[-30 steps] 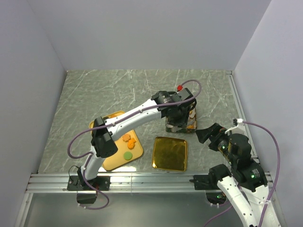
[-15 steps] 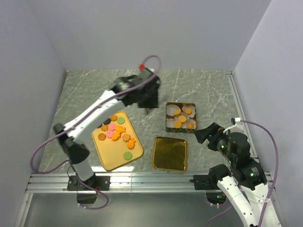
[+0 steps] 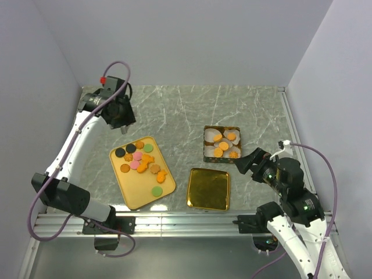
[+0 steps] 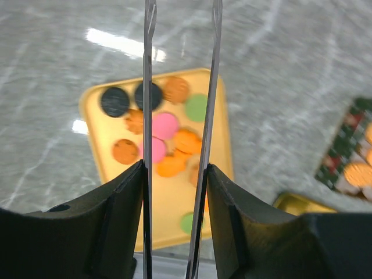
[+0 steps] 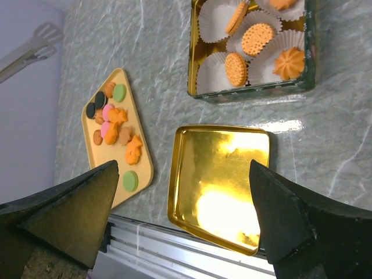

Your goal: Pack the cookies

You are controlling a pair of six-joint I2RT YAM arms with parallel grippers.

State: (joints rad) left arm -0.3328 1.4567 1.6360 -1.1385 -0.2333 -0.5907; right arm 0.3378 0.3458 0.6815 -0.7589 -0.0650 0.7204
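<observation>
Several cookies (image 3: 139, 160), orange, pink, green and dark, lie on a yellow tray (image 3: 135, 200); the left wrist view shows them (image 4: 165, 125) from above. Three orange cookies (image 5: 257, 38) and more sit in white paper cups inside the open tin (image 3: 221, 144). My left gripper (image 3: 119, 113) hangs high beyond the tray's far left corner, part open, holding thin metal tongs (image 4: 149, 87) that run up between its fingers (image 4: 125, 192). No cookie shows between the tong blades. My right gripper (image 3: 247, 163) stands open and empty, right of the gold lid, its opening (image 5: 185, 174) facing that lid.
The gold lid (image 3: 208, 189) lies upside down between tray and right arm, near the front rail (image 3: 186, 221). White walls close in the marble table (image 3: 174, 110) on three sides. The tongs' tips (image 5: 40, 38) show at the right wrist view's upper left.
My left arm has swung from over the tin leftward to the table's far left, carrying the tongs. The tray's cookies are uncovered. The right arm shifted only slightly.
</observation>
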